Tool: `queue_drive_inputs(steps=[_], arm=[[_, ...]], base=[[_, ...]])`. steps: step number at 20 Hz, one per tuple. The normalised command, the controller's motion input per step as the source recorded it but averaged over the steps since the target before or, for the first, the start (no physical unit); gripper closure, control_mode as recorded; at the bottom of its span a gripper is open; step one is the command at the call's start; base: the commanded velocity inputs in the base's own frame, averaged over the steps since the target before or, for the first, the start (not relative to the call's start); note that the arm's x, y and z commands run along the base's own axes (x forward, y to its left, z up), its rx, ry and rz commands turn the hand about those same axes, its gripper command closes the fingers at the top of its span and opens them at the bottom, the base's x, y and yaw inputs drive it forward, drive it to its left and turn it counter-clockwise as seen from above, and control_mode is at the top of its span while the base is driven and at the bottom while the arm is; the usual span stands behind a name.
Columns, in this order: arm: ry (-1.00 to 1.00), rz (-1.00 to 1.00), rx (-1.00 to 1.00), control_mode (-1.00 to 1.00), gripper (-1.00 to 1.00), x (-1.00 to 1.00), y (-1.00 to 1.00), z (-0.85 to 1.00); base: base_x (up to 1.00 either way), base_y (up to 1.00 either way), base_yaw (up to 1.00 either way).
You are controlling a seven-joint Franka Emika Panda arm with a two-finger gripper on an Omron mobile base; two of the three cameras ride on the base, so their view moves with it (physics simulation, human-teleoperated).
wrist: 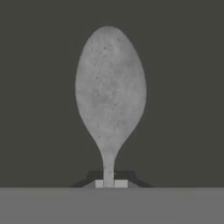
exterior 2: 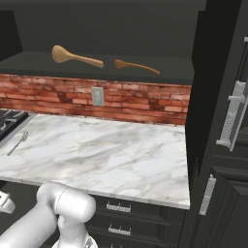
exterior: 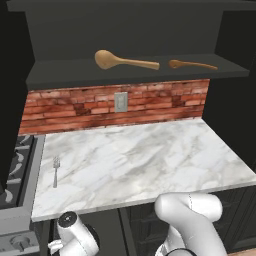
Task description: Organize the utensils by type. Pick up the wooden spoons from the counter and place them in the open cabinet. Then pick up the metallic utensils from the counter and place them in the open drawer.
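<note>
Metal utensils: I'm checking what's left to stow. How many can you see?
2. A fork lies on the counter near the stove; a metal spoon is pinched by its handle in the gripper.

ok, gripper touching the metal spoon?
Touching. In the hand view the gripper is shut on the metal spoon, its thin handle pinched between the fingertips.

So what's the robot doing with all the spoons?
It's sorting them. Both wooden spoons, the big one and the small one, already lie on the shelf of the open cabinet. In the hand view the gripper has its jaws shut on the handle of a metal spoon, over a dark surface. A little fork lies on the counter near the stove, not yet put away.
</note>
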Motion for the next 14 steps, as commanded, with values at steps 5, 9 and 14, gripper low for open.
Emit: queue_drive_inputs(steps=[5,9,14], arm=[[0.13,0.0,0.07,-1.0,1.0,0.02,0.03,-0.08],[0.14,0.0,0.05,-1.0,1.0,0.03,0.01,-0.08],[0.16,0.0,0.01,-1.0,-1.0,0.02,0.1,-0.08]], base=[[0.0,0.0,0.0],[0.0,0.0,0.0],[0.0,0.0,0.0]])
